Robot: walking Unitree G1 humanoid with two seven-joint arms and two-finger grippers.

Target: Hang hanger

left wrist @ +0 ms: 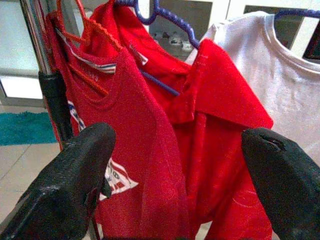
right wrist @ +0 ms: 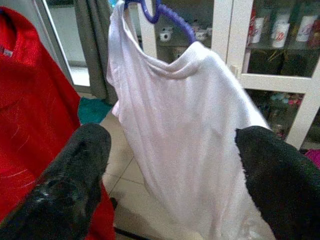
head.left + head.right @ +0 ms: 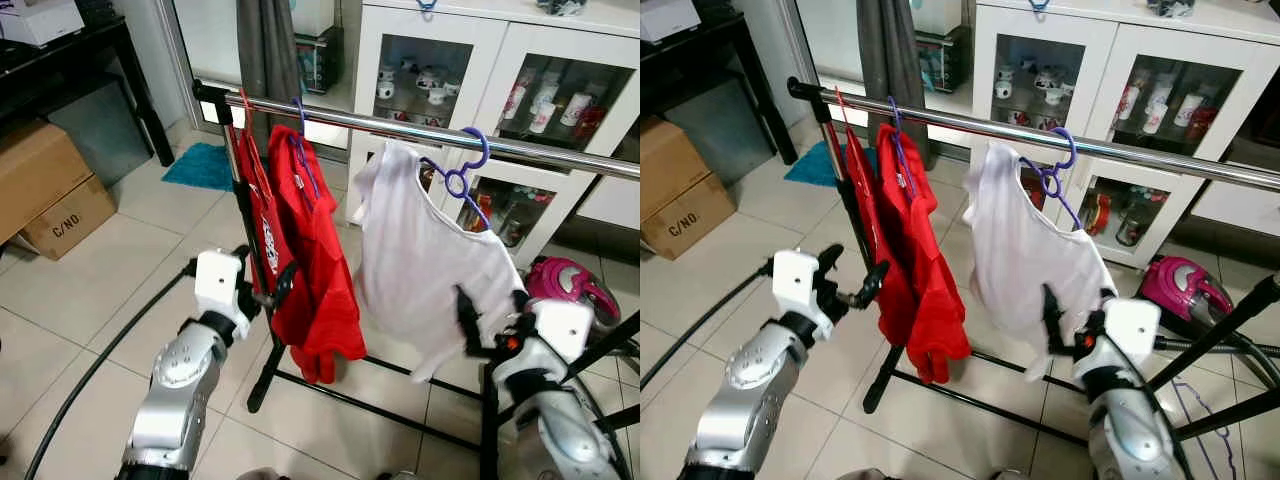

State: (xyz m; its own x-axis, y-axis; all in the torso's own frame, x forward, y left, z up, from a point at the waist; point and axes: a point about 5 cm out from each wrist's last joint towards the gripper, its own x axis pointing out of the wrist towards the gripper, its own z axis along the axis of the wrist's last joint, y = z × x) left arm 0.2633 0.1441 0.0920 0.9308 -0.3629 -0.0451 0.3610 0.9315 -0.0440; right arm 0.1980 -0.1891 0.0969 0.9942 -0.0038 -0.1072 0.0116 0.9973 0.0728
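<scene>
Head view: the purple hanger hooks the steel rail, carrying a white shirt whose hem drapes lower than the right tool's fingertips. Left wrist view: left tool spread wide before red shirts. Right wrist view: right tool's fingers wide, empty, white shirt just ahead.

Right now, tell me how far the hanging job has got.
Done, it seems: the white shirt hangs on its purple hanger, hooked over the rail beside two red shirts. In hand: nothing; the left gripper and right gripper are both open, close to the clothes. Left: probably only drawing the arms back, though the white shirt sits lopsided on its hanger.
</scene>
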